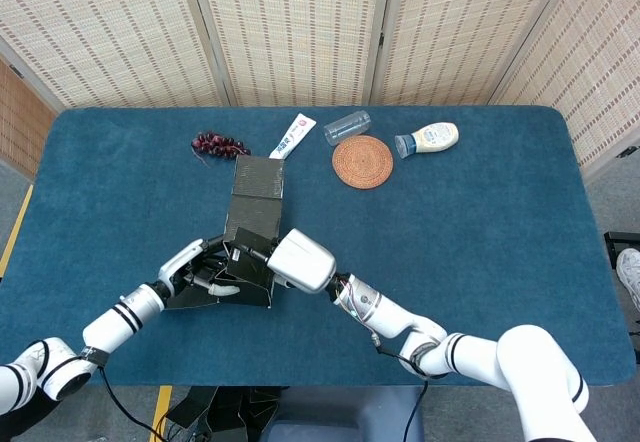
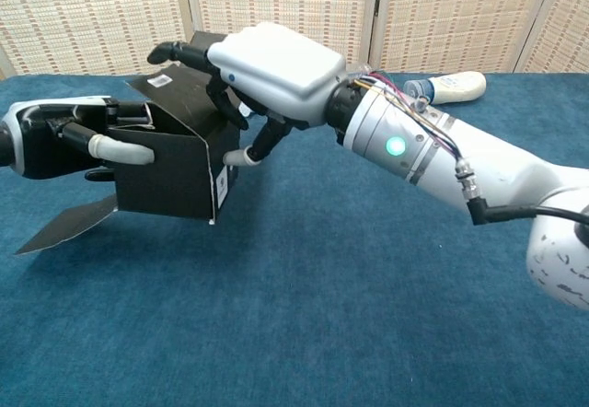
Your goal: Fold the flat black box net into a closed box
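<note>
The black box (image 1: 243,245) (image 2: 175,169) stands partly folded on the blue table (image 1: 480,222), its walls raised and its top open. Its long lid flap (image 1: 258,178) stretches away toward the back. Another flap (image 2: 64,227) lies flat on the table at the left. My left hand (image 1: 196,267) (image 2: 64,135) grips the box's near wall, with one finger across its outer face. My right hand (image 1: 299,259) (image 2: 269,68) reaches over the right wall, with fingers curled over the rim and the thumb on the outside by a white label.
Behind the box lie dark red grapes (image 1: 220,145), a white toothpaste tube (image 1: 293,135), a clear cup (image 1: 347,127) on its side, a round woven coaster (image 1: 362,161) and a mayonnaise bottle (image 1: 428,139) (image 2: 451,85). Folding screens stand behind the table.
</note>
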You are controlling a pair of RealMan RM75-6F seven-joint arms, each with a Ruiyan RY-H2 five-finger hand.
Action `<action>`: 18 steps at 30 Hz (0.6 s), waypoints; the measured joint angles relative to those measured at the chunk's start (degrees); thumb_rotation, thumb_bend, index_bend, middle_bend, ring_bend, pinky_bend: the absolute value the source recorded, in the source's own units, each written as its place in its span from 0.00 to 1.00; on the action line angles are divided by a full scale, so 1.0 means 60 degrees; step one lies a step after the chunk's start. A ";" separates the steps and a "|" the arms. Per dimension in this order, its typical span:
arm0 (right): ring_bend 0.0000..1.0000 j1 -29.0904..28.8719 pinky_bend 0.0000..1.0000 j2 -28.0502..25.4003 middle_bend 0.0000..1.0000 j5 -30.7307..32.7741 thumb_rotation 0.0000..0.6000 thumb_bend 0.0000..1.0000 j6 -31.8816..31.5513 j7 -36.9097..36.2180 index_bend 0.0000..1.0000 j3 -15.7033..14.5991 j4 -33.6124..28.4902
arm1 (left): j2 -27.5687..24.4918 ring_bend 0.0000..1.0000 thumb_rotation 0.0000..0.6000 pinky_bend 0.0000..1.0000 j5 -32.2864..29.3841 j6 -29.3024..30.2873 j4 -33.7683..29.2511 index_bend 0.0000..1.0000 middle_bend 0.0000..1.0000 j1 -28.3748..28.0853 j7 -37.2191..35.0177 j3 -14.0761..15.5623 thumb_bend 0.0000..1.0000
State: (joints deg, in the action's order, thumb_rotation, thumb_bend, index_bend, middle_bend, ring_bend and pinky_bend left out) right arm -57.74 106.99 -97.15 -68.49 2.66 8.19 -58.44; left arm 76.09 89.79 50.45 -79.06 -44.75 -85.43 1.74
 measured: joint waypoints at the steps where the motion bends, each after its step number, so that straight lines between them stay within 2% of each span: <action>1: 0.74 0.0004 1.00 0.0038 0.23 -0.0023 1.00 0.16 -0.0014 -0.0040 0.10 -0.0035 0.0071 | 0.0049 0.62 1.00 0.89 0.0009 0.0023 0.0039 0.25 0.26 0.0015 0.0115 0.0007 0.09; 10: 0.74 0.0220 1.00 0.0185 0.24 -0.0204 1.00 0.16 -0.0224 -0.0212 0.10 -0.0450 0.0568 | 0.0594 0.61 1.00 0.89 0.0095 0.0245 0.0457 0.25 0.26 0.0143 0.1534 0.0055 0.09; 18: 0.74 0.0584 1.00 0.0265 0.24 -0.0402 1.00 0.16 -0.0406 -0.0293 0.10 -0.0936 0.0943 | 0.1154 0.57 1.00 0.89 -0.0017 0.0354 0.0727 0.25 0.26 0.0253 0.3269 0.0006 0.09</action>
State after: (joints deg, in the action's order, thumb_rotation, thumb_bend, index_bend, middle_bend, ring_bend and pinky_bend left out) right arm -54.23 108.57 -99.56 -70.92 0.91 2.57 -52.79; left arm 83.02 89.69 52.58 -74.69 -43.23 -65.81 1.77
